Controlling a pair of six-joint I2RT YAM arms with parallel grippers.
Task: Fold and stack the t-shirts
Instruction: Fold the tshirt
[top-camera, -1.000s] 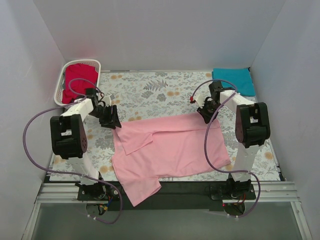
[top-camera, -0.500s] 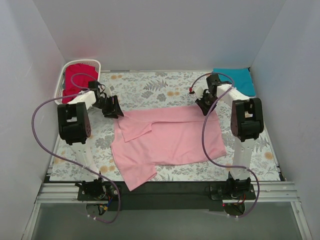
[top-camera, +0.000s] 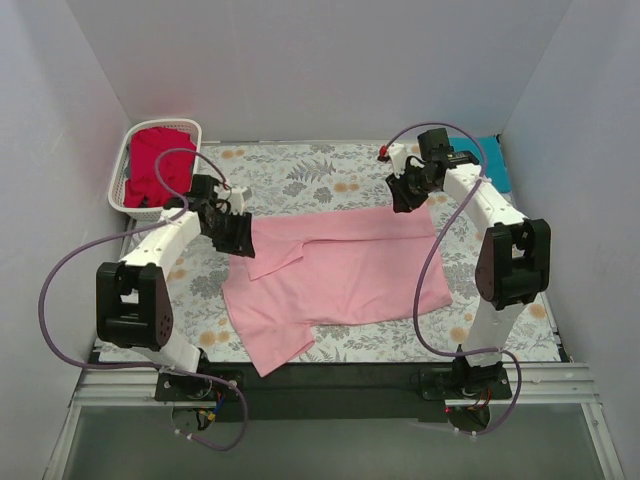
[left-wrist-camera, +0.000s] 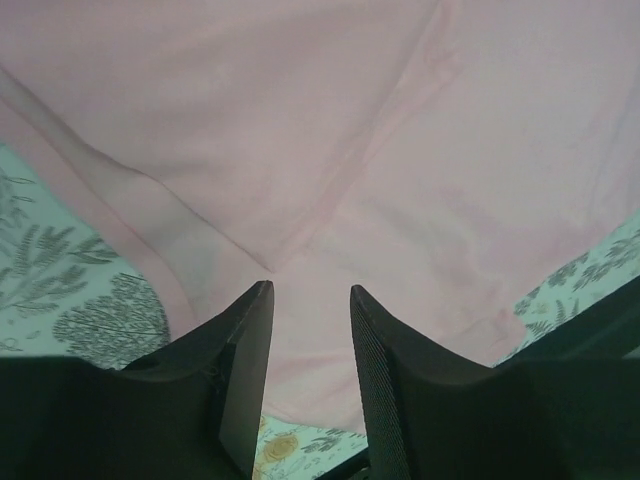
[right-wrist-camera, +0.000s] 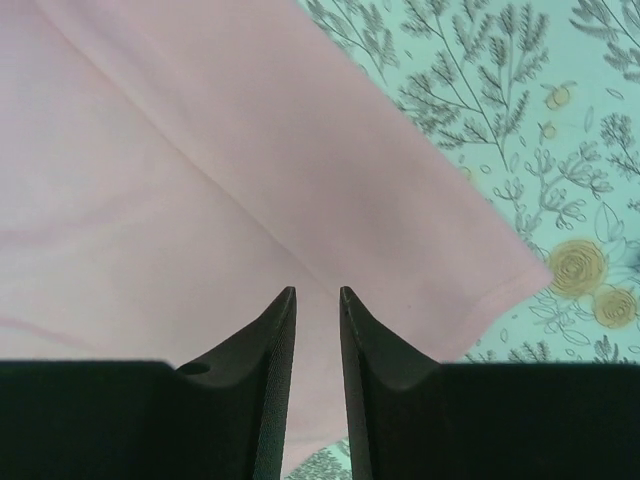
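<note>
Pink shirt (top-camera: 340, 280) lies spread mid-table (top-camera: 300, 175) w/ a flap folded in near its far-L corner & its near-L corner reaching the table's front edge. L gripper (top-camera: 238, 238) is at the far-L corner, fingers (left-wrist-camera: 245, 360) moderately apart w/ nothing btwn them, only cloth below; R gripper (top-camera: 402, 198) is over the far-R corner, fingers (right-wrist-camera: 275, 360) narrowly apart, also holding nothing. Red shirt (top-camera: 158, 160) sits in the basket (top-camera: 118, 190) far L, teal shirt (top-camera: 497, 160) far R, partly behind the R arm
</note>
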